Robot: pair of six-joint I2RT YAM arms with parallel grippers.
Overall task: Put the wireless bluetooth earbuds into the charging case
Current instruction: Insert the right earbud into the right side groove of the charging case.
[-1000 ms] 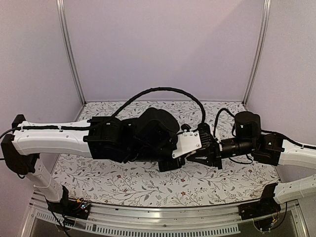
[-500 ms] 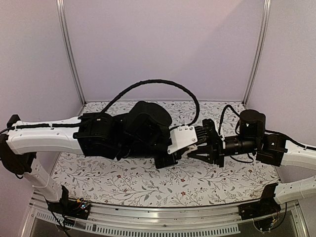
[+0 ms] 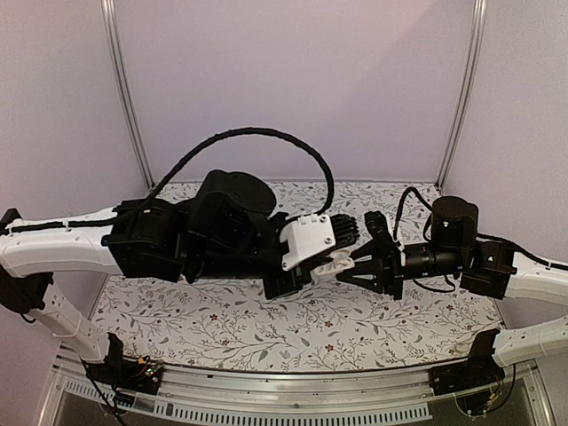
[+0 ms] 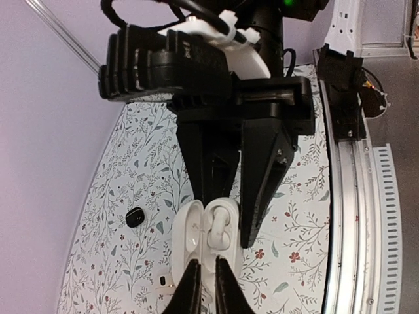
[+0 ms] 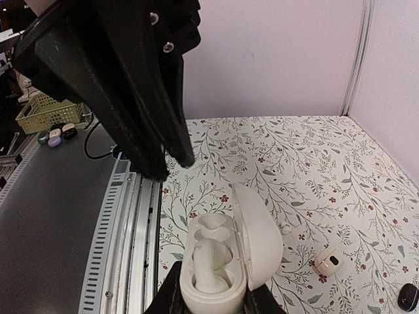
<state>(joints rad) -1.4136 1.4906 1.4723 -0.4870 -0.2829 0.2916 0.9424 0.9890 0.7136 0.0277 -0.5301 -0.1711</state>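
The right gripper [image 5: 213, 294] is clamped on the base of the charging case [image 5: 226, 258], one finger on each side. It holds the case in the air with the lid swung open. A white shape that looks like an earbud [image 5: 208, 261] sits in one well.

The left gripper [image 4: 208, 261] points at the open case from just beside it, and its tips stand apart from the case in the right wrist view. Its fingers are drawn almost together with only a slit between them, and nothing shows in their grasp.

The two wrists meet nose to nose over the middle of the table [image 3: 222, 328]. The left arm [image 3: 62, 248] reaches in level from the left and the right arm [image 3: 532, 280] from the right.

A white earbud [image 5: 327, 261] and a small black block [image 4: 135, 216] lie loose on the cloth, well apart from the case.
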